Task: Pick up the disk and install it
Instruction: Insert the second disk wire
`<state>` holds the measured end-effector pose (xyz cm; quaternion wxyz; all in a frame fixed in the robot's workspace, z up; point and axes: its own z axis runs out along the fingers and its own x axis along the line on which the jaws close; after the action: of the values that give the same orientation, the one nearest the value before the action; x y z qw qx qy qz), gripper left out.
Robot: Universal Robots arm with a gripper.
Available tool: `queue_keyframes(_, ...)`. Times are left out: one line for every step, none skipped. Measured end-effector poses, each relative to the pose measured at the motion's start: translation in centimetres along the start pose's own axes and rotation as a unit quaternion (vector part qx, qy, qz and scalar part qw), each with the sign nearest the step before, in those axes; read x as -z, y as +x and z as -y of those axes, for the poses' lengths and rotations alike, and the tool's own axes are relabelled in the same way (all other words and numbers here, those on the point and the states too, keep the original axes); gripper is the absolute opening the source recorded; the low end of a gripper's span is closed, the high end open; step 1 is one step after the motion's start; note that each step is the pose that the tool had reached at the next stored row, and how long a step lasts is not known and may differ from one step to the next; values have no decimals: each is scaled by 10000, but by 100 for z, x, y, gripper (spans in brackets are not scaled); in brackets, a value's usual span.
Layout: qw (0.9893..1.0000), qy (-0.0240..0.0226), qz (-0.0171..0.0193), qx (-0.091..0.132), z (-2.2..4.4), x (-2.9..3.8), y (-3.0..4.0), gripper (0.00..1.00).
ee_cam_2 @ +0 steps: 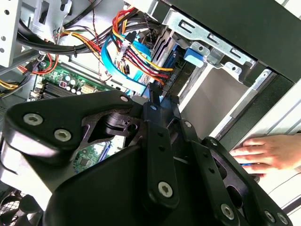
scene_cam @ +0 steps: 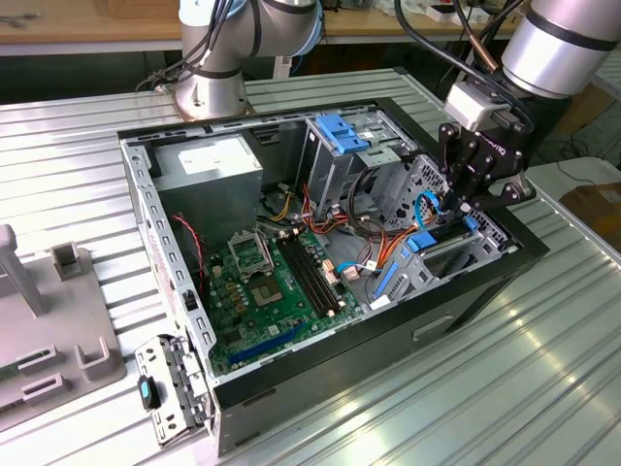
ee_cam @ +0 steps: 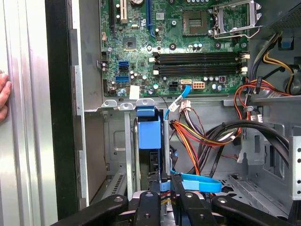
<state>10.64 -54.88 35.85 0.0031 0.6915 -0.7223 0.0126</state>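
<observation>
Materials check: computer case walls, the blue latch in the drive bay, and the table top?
Computer case walls: bare sheet metal by the look, dull grey, punched with rows of holes.
Blue latch in the drive bay: likely moulded plastic, uniform saturated colour, soft sheen, rounded edges.
Table top: ribbed metal, probably aluminium, with bright streaky reflections along the ridges.
The tool linkage looks like matt black metal or plastic; cannot tell which.

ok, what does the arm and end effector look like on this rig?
The arm has silver-grey cylindrical links with a light blue joint cap near its base. Black cables run along the link down to a pale grey block at the wrist. The end effector is matte black with bolted linkage bars, and silver screw heads show on it in both wrist views.
</observation>
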Motion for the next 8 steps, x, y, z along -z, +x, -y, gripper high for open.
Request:
queue_keyframes(10000,0,0,0,0,0,0,25)
queue_keyframes(10000,0,0,0,0,0,0,31)
queue_keyframes(10000,0,0,0,1,0,0,31)
queue_keyframes(10000,0,0,0,1,0,0,31)
queue_keyframes(10000,0,5,0,1,-2,1,38)
queue_keyframes(10000,-1,36,-1,0,-8,0,38)
queue_keyframes(10000,-2,40,-1,1,-27,3,38)
queue_keyframes(10000,-2,41,-2,0,-35,8,38)
